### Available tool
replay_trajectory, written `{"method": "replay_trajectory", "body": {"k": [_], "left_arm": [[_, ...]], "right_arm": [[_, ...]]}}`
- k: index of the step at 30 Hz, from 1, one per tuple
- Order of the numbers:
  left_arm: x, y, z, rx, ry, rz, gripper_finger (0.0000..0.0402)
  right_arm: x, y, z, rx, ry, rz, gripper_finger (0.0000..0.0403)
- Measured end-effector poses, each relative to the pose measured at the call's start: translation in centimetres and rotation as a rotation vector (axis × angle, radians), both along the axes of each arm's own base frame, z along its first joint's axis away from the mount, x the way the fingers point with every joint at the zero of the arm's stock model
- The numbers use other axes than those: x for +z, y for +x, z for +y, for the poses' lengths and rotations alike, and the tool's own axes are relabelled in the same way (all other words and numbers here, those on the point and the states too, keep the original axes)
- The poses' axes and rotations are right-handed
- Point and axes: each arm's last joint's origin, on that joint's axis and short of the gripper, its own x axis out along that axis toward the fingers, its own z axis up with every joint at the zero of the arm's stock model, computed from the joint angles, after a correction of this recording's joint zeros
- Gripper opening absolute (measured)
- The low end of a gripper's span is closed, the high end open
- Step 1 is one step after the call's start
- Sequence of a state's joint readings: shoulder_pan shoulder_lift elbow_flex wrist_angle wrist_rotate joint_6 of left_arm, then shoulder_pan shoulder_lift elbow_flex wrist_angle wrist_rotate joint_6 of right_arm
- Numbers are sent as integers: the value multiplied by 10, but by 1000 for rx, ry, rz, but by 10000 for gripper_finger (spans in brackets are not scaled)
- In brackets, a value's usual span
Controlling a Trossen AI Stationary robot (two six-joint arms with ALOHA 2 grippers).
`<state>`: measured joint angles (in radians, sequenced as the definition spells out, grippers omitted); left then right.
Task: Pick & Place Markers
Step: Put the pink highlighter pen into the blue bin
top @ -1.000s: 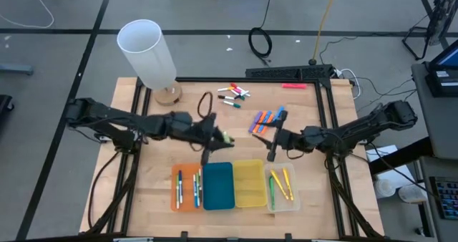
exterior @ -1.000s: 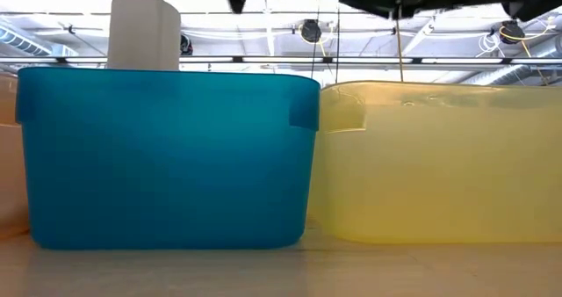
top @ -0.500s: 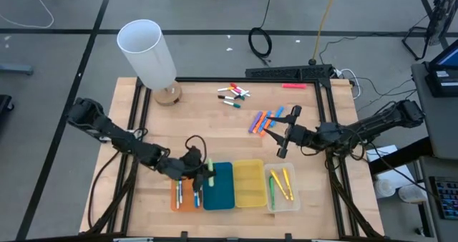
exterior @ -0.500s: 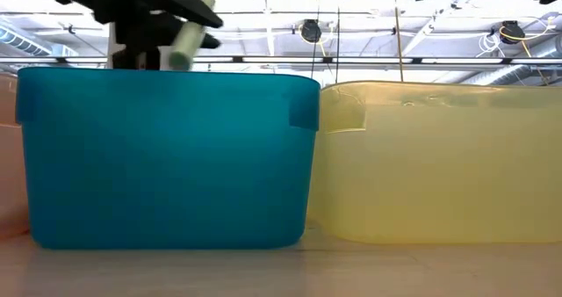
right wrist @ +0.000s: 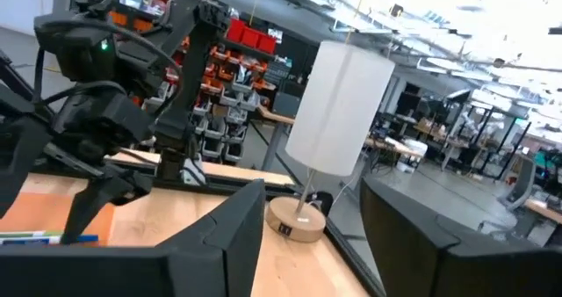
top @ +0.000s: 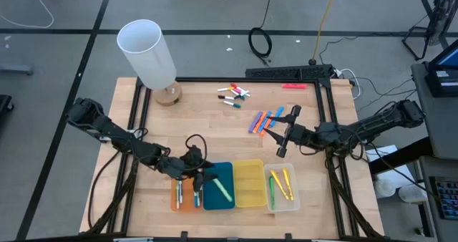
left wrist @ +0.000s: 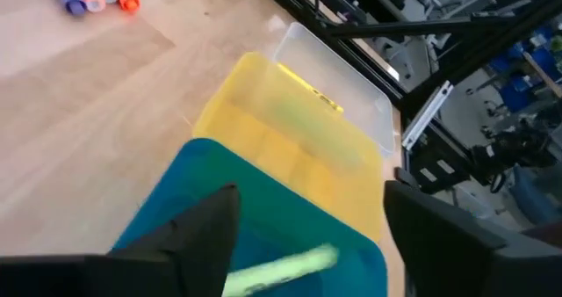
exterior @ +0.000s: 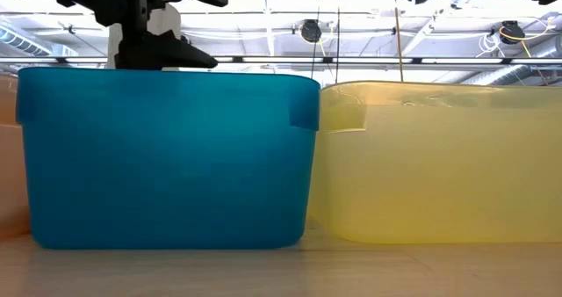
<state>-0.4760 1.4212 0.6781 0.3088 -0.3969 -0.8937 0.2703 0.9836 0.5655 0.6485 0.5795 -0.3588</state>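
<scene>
No readable text, labels, brands or numbers in any view. Markers too small for print to be made out from above. Shelving and bins in the room behind carry nothing legible.
</scene>
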Motion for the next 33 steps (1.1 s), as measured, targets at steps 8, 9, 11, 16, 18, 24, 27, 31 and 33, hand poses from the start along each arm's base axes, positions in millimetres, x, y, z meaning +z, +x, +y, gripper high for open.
{"method": "replay_trajectory", "body": {"k": [8, 9, 11, 16, 18, 24, 27, 31, 33], "left_arm": [[3, 10, 19, 14, 166, -37, 323], [6, 12, 24, 18, 191, -57, 324], [14, 17, 36, 13, 248, -117, 325], [62, 25, 65, -161, 528, -355, 326], [84, 24, 72, -185, 726, -444, 326], [110, 15, 95, -81, 997, -463, 326], [111, 15, 105, -41, 1006, -449, 326], [110, 15, 112, -21, 1012, -425, 326], [109, 16, 114, -22, 1017, -412, 326]], "right_arm": [[-5, 0, -10, -159, 44, 33, 173], [-6, 1, -14, -176, 53, 41, 174], [-9, 3, -25, -232, 69, 97, 172], [4, 6, -89, -518, 196, 351, 161], [12, 1, -119, -570, 269, 444, 158], [5, -16, -210, -728, 611, 615, 155], [-22, -23, -246, -796, 754, 683, 155], [-58, -30, -285, -819, 895, 696, 155], [-76, -32, -297, -825, 944, 716, 155]]}}
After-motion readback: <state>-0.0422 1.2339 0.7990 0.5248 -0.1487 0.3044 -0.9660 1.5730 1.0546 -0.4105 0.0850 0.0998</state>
